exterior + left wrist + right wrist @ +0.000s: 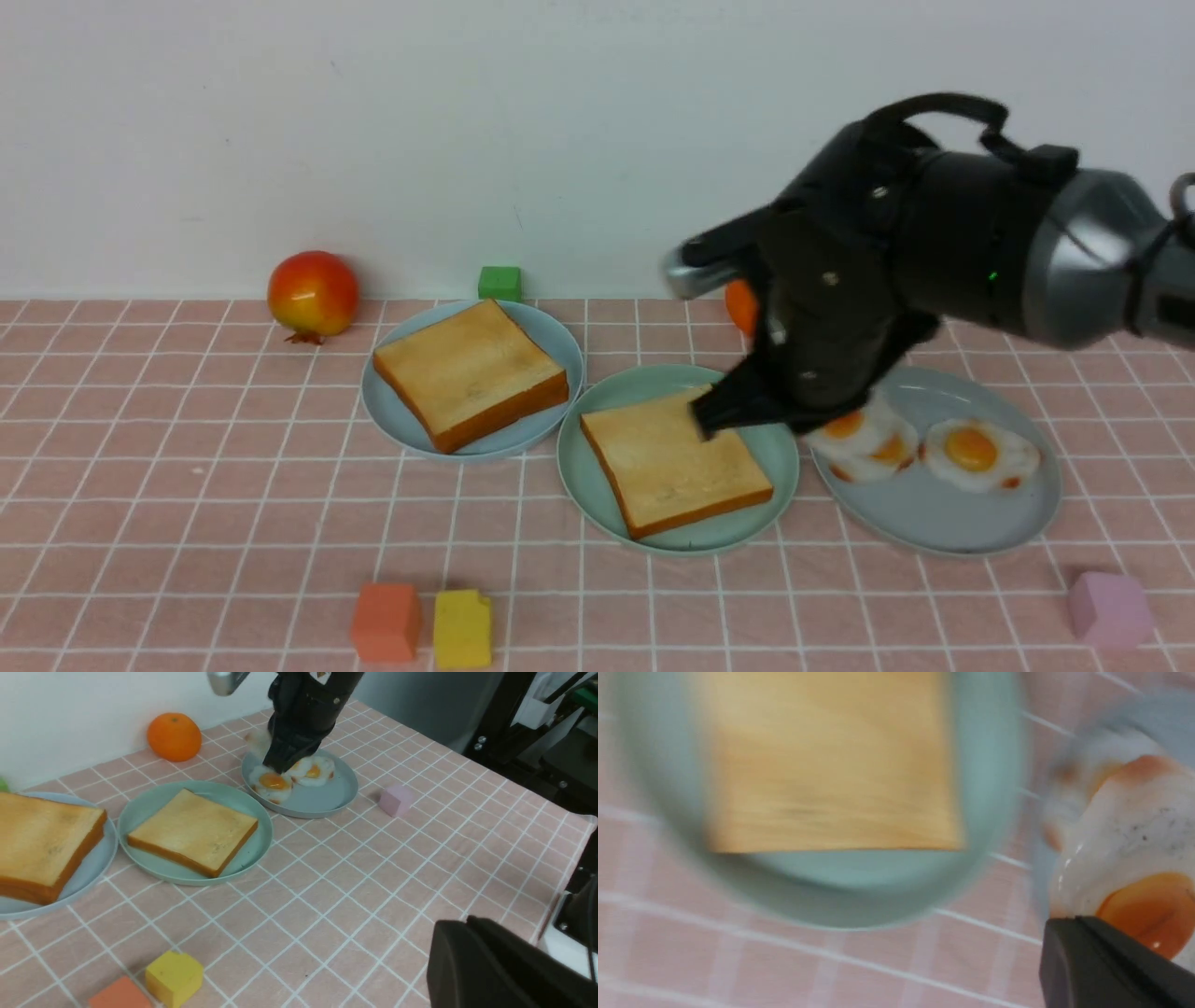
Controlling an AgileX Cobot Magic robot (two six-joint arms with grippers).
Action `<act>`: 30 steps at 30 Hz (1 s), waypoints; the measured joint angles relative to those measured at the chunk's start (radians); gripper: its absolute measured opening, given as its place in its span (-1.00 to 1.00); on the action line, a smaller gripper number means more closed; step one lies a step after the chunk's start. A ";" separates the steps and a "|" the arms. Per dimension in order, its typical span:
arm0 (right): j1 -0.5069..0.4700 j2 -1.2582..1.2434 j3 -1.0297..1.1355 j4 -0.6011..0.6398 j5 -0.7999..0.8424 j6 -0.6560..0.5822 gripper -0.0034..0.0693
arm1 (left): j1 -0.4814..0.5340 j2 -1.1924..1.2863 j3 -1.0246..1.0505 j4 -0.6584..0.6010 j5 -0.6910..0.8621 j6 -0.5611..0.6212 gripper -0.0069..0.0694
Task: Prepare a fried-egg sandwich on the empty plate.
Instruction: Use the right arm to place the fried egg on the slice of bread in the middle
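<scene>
A toast slice lies on the mint-green plate at the centre. A second toast slice rests on a pale blue-grey plate to its left. My right gripper hangs over the far right corner of the centre toast, shut on a fried egg that sticks out from its fingertips. That egg is hidden behind the gripper in the front view. More fried eggs lie on the blue-grey plate at the right. My left gripper is nearly shut and empty, high over the cloth and out of the front view.
A red-yellow fruit and a green block sit by the back wall, and an orange lies behind the plates. Orange and yellow blocks stand at the front left, a pink block at the front right.
</scene>
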 joint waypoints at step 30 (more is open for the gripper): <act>0.049 0.268 -0.141 0.018 -0.156 0.005 -0.25 | 0.000 0.000 0.000 0.005 0.000 0.000 -0.66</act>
